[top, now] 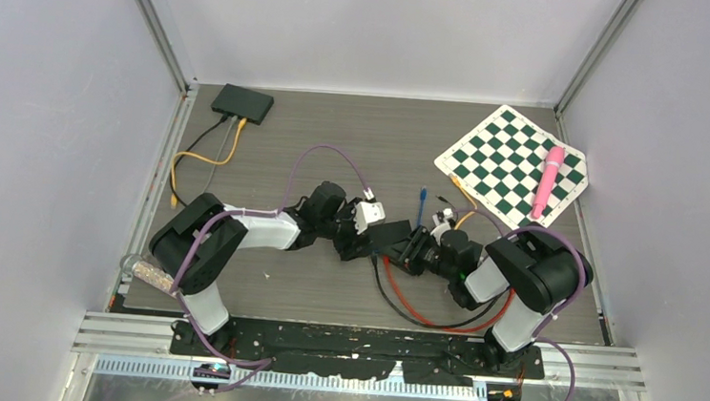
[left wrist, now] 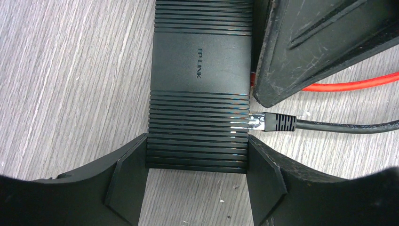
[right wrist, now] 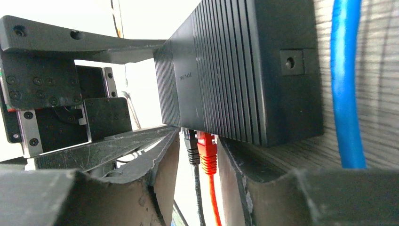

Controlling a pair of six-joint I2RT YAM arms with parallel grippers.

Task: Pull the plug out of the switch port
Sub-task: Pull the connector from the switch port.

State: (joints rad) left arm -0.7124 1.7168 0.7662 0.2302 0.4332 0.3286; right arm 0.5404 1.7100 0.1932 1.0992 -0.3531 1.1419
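red plug (right wrist: 207,150) in switch (left wrist: 197,94), left jaws pinching switch, right jaws spread around plug

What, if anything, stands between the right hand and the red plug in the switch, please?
Nothing visible does. The right hand has a finger on either side of the red plug at the switch. The black plug sits close alongside in the next port, so it might get nudged.

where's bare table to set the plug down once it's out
Bare: the back strip between the far switch and the chessboard, and the near patch between the left arm and the red cable. Crowded: mid-table around the gripped switch and the blue cable.
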